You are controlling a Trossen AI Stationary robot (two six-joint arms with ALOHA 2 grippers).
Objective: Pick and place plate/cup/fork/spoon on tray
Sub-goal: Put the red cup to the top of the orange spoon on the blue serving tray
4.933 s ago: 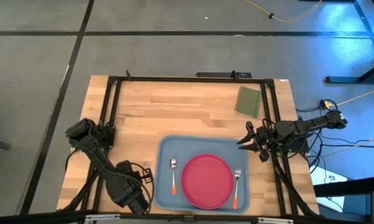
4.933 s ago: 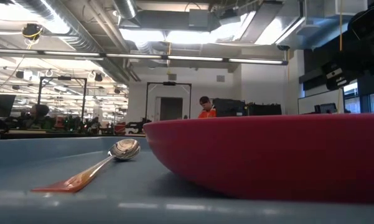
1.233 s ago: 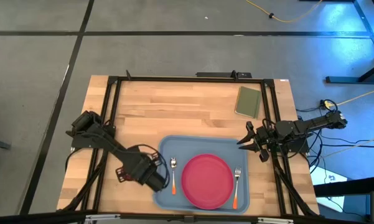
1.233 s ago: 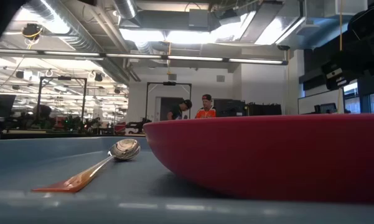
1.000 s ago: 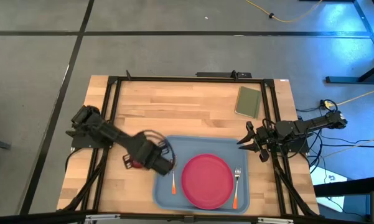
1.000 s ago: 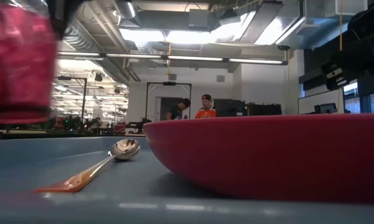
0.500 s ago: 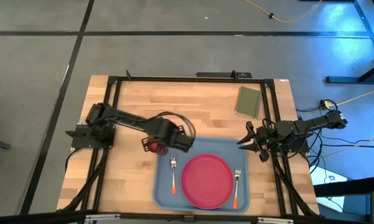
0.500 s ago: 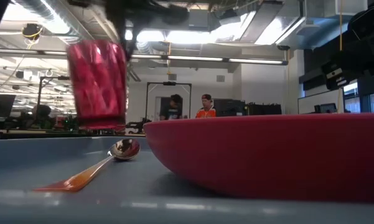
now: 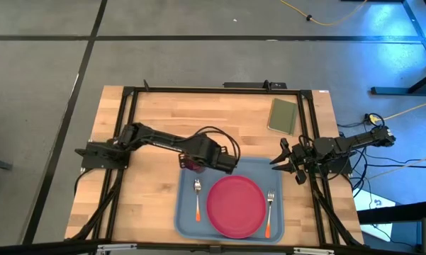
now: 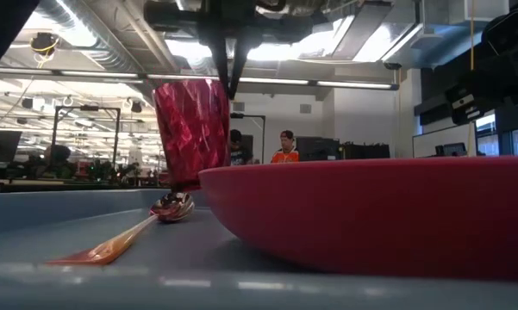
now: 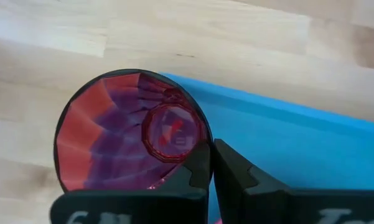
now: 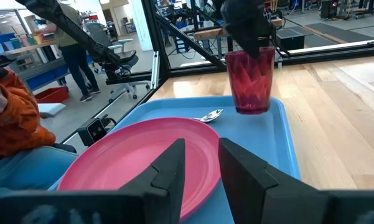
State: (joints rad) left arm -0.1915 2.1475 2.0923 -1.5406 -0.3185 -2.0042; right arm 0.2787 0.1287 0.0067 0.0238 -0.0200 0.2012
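Nearest the low camera, your plate (image 10: pixel 371 215) sits mid-tray with the spoon (image 9: pixel 197 197) lying on its left and the fork (image 9: pixel 268 210) on its right; all three look light and rigid, and need no further handling.

Just beyond them is the piece in hand. The left gripper (image 11: pixel 210 168) is pinching the cup (image 11: pixel 127 130) by its rim, one finger inside the wall and one outside, holding it clear above the tray's (image 9: pixel 259 164) far left corner, straddling the edge. The cup is dark red, translucent, faceted and tapering to a small base. Judge it as thin hard plastic: very light, smooth, apt to swing or slip in a rim pinch, and easy to tip on that narrow foot. Bring it further inboard, clear of the spoon's bowl, then lower it straight.

Farther right, the right gripper (image 12: pixel 199 163) waits over the desk, fingers spread, holding nothing.
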